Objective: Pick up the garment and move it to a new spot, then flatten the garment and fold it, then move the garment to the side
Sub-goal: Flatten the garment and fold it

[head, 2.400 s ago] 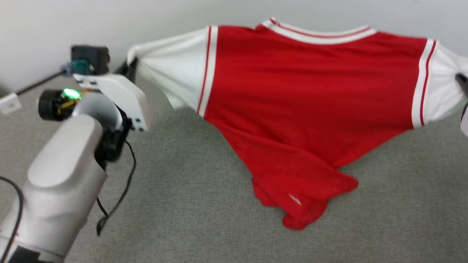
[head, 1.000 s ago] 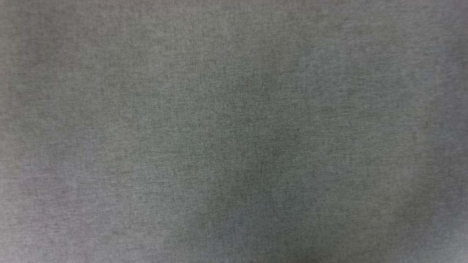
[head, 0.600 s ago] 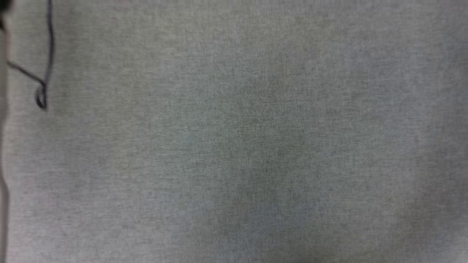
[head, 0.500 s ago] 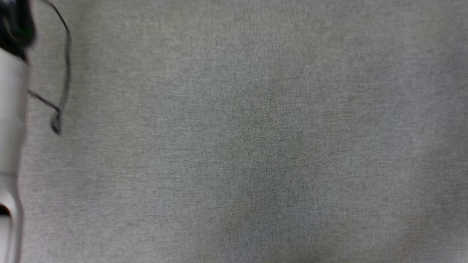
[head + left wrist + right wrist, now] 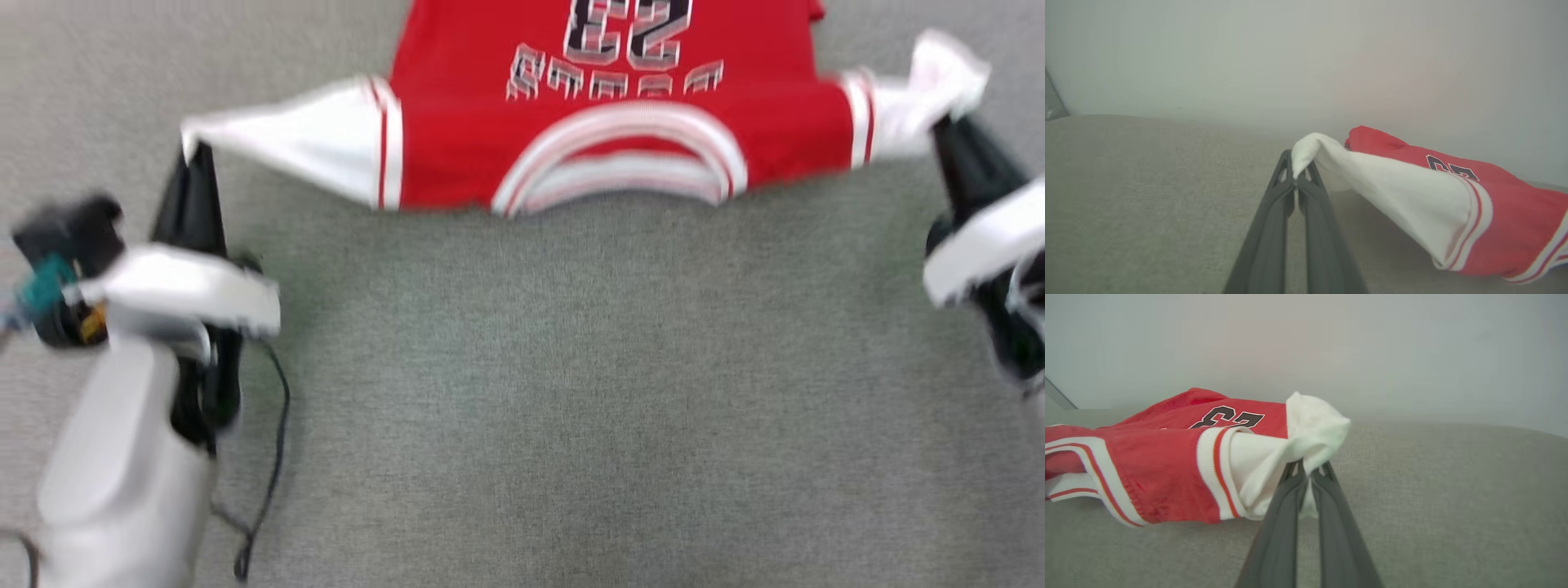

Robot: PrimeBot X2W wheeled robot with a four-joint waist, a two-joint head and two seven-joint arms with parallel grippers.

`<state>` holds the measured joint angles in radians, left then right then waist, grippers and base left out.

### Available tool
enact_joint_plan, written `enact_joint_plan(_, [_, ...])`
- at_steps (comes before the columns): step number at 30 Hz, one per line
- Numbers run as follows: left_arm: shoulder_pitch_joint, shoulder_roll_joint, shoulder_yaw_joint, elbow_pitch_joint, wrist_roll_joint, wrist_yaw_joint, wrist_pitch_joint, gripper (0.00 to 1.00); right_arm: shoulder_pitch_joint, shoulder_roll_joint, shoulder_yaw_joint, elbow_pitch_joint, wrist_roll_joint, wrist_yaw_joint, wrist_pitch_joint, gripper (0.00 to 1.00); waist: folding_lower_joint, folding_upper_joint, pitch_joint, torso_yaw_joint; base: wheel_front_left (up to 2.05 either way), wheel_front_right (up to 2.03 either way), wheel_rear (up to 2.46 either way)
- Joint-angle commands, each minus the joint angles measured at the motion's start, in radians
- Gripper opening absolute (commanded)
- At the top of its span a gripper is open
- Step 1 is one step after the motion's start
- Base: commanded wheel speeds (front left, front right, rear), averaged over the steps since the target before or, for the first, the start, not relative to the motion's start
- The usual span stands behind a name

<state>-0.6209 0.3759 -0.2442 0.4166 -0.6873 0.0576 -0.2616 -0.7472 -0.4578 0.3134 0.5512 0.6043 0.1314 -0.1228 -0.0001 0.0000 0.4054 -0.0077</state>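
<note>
Here the garment [image 5: 604, 122] is laid chest-up on the grey fabric surface [image 5: 522, 392], with its striped collar [image 5: 620, 159] turned toward the robot. Left of that collar, the left hand [image 5: 194, 153] is clamped on the tip of one white sleeve [image 5: 294, 147]; right of it, the right hand [image 5: 943, 131] is clamped on the other sleeve [image 5: 931, 82]. The sleeves are held wide apart, seemingly so that the cloth is drawn taut and flattened before folding.

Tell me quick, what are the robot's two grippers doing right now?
Left gripper: closed, holding one white sleeve of the shirt.
Right gripper: closed, holding the shirt's other white sleeve.
</note>
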Motion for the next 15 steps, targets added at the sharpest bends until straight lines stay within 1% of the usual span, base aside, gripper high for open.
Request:
enact_joint_plan(1, [0.091,-0.004,0.019,-0.033,0.012,0.013,-0.004,0.0,0.085,-0.009,-0.012,-0.023,0.008,-0.001,0.011,0.0,0.0001,0.0,-0.085,0.004,0.0,0.0,0.0])
enact_joint_plan(2, [0.091,-0.004,0.019,-0.033,0.012,0.013,-0.004,0.0,0.085,-0.009,-0.012,-0.023,0.008,-0.001,0.011,0.0,0.0001,0.0,-0.085,0.004,0.0,0.0,0.0])
enact_joint_plan(5, [0.211,-0.011,0.031,-0.078,0.026,0.025,-0.004,0.0,0.196,-0.015,-0.037,-0.058,0.013,-0.001,0.026,0.0,0.0001,0.0,-0.136,0.006,0.0,0.0,0.0])
enact_joint_plan(11, [0.439,0.003,0.045,-0.147,0.026,0.064,-0.003,0.0,0.42,0.014,-0.092,-0.13,-0.002,-0.002,0.077,0.0,0.0001,0.0,-0.236,0.002,0.0,0.0,0.0])
enact_joint_plan(15, [0.579,0.013,0.045,-0.195,0.016,0.096,0.019,0.0,0.564,0.04,-0.131,-0.187,-0.015,-0.002,0.123,0.0,0.0001,0.0,-0.307,0.004,0.0,0.0,0.0])
